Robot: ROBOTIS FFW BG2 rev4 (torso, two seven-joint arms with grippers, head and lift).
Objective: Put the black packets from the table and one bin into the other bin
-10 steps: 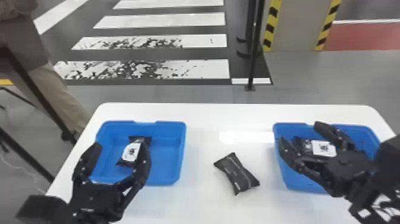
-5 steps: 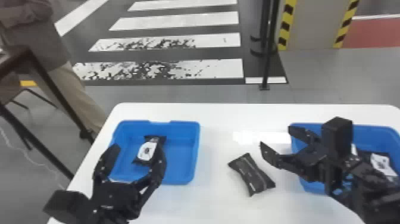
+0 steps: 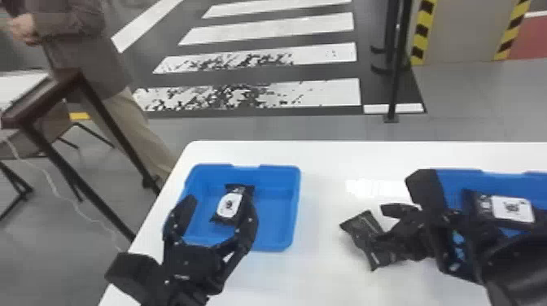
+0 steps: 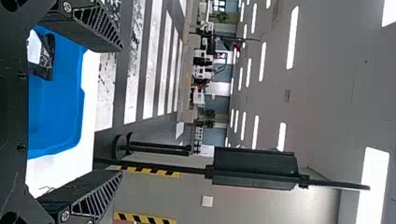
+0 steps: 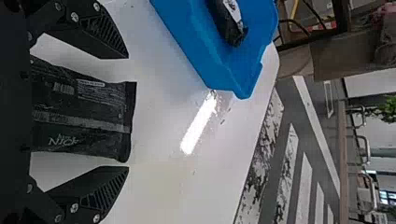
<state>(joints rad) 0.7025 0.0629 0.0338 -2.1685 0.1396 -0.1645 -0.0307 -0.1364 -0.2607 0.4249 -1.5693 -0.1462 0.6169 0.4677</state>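
Observation:
In the head view my left gripper (image 3: 219, 209) stands open above the near part of the left blue bin (image 3: 276, 195), where a black packet with a white label (image 3: 228, 204) lies. The left wrist view shows the open left gripper (image 4: 121, 111) with nothing between its fingers. My right gripper (image 3: 384, 228) is at the black packet on the table (image 3: 360, 230), partly covering it. In the right wrist view the right gripper (image 5: 127, 112) is open, its fingers on either side of this packet (image 5: 81, 112) with gaps.
At the right stands the other blue bin (image 3: 460, 183), partly behind the right arm, with a white-labelled black packet (image 3: 510, 209) in it. Both bins rest on the white table (image 3: 325, 158). A dark-framed table (image 3: 44, 91) stands beyond the left edge.
The head view has turned left. My right gripper has moved left from over the right bin to the packet on the table. The left gripper has stayed near its bin, open.

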